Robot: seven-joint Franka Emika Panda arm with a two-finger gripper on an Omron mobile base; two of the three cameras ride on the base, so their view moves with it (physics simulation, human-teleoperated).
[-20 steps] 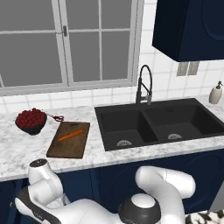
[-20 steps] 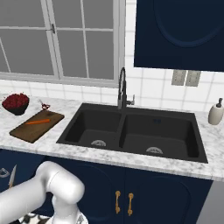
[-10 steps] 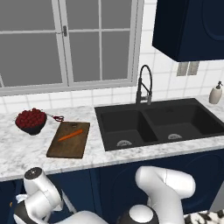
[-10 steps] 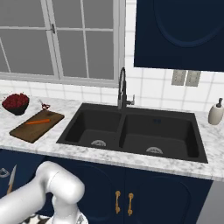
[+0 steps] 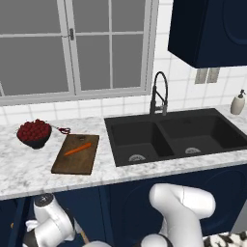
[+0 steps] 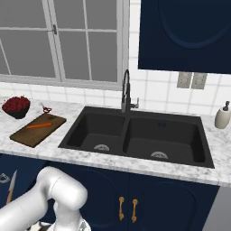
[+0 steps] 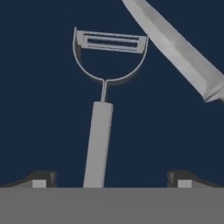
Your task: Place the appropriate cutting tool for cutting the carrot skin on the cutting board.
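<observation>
The silver peeler [image 7: 101, 127] lies on a dark blue surface, loop head away from me, its handle running down between my fingertips. My gripper [image 7: 111, 180] is open, one finger [image 7: 40, 179] on each side of the handle, apart from it. In the right base view the peeler's loop [image 6: 3, 177] shows low at the left edge, below counter height. The dark brown cutting board [image 5: 76, 155] [image 6: 38, 131] lies on the marble counter left of the sink, with the small orange carrot [image 5: 77, 149] [image 6: 39, 125] on it.
A steel knife blade [image 7: 179, 54] lies slantwise just right of the peeler's head; the knife [image 6: 11, 186] also shows low at the left. A bowl of red fruit [image 5: 34, 133] and a small red-handled tool [image 5: 63, 129] sit behind the board. The black double sink [image 5: 178, 137] is to the right.
The arm's wrist has sunk lower at the bottom left of the left base view, below the counter's edge. Board, carrot and bowl have not moved.
</observation>
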